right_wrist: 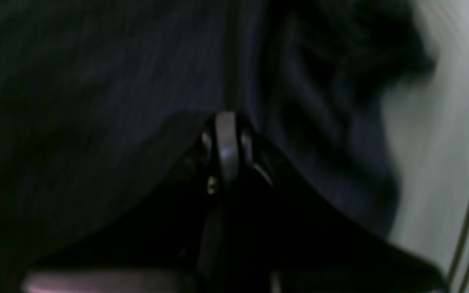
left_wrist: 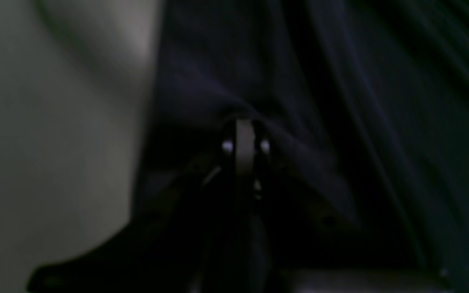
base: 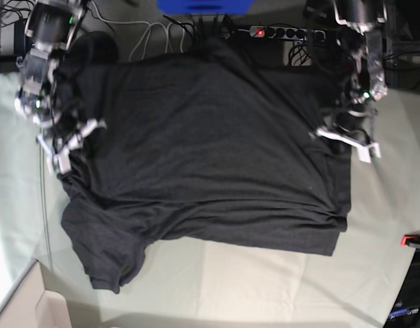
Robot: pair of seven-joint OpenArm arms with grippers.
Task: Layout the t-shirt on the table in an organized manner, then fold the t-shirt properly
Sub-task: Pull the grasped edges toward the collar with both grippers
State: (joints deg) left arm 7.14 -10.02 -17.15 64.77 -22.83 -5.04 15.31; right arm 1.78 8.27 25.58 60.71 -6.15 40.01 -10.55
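On my left wrist view the left gripper point(left_wrist: 244, 140) is pinched closed on the t-shirt point(left_wrist: 299, 81), on my right wrist view the right gripper point(right_wrist: 226, 138) likewise grips dark cloth, and from the base I see the shirt spread across the table point(base: 265, 280).

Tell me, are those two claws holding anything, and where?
Both are clamped on the t-shirt: the left gripper and the right gripper each pinch its dark fabric at opposite side edges; which part exactly is unclear.
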